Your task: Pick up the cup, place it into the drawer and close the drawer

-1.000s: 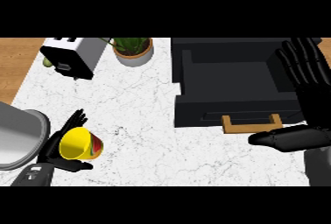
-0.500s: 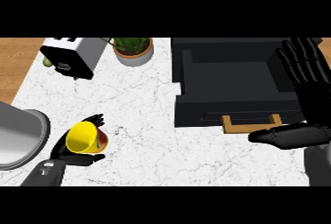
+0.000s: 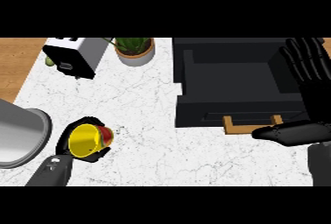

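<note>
White, grey-veined marble desk (image 3: 149, 109) seen from above; wooden floor (image 3: 16, 65) borders its left side. At the far edge: 1 toaster (image 3: 74, 54), 1 potted plant (image 3: 134, 49) just beside it.

Much of the cup (image 3: 85, 141) was in plain view inside the left hand (image 3: 63, 147); the grey vessel (image 3: 17, 135) ran off the left edge

From my station I count one cup (image 3: 86, 141), one drawer (image 3: 226, 74), one toaster (image 3: 74, 54), one potted plant (image 3: 134, 48), one grey round container (image 3: 18, 131), one marble surface (image 3: 142, 109), and two hands: left robot hand (image 3: 62, 147), right robot hand (image 3: 315, 92).
</note>
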You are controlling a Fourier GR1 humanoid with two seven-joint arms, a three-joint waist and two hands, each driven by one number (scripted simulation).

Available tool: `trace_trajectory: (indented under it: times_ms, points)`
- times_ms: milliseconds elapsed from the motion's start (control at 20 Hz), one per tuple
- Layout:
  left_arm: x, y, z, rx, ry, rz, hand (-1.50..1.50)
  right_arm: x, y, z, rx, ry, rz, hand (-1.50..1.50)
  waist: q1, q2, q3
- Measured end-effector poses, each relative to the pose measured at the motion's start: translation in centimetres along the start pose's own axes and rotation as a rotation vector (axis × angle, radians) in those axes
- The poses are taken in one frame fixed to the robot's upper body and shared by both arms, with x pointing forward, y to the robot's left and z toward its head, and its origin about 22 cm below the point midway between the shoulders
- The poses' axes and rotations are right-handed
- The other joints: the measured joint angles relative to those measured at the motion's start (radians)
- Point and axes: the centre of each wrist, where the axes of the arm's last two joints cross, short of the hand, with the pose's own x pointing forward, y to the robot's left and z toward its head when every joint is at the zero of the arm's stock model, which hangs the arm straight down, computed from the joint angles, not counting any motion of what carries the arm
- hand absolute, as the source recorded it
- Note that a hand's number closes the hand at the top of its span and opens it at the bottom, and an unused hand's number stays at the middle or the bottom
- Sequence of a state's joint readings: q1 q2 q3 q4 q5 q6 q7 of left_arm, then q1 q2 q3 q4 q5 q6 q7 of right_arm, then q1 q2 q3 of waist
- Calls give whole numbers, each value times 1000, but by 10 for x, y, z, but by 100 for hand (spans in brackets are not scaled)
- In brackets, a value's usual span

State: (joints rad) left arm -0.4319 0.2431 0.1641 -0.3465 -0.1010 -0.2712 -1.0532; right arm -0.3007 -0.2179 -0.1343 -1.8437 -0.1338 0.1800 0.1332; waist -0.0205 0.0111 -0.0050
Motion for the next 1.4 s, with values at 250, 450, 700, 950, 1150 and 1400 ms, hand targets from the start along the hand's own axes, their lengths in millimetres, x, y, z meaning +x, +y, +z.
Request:
trace_trajectory:
  times_ms: [250,450,700,950,1150,1400]
  points:
    - [-3,-19,-11,298,-77,-36,150,-3,-4,3,-10,-2,-7,-150,1,0,1]
    - [1,-32,-31,363,-155,37,150,-1,-5,5,-4,4,-6,-150,1,-4,2]
    - [19,-46,-71,283,-241,81,150,0,-8,5,-9,4,1,-150,8,-8,3]
    - [53,-69,-121,181,-334,119,150,-7,-10,13,-17,15,10,-150,19,-14,5]
    - [93,-91,-162,80,-371,136,150,-3,-10,13,-21,22,25,-150,26,-18,6]
    - [154,-124,-208,17,-394,122,150,-6,-9,11,-26,22,24,-150,23,-17,6]
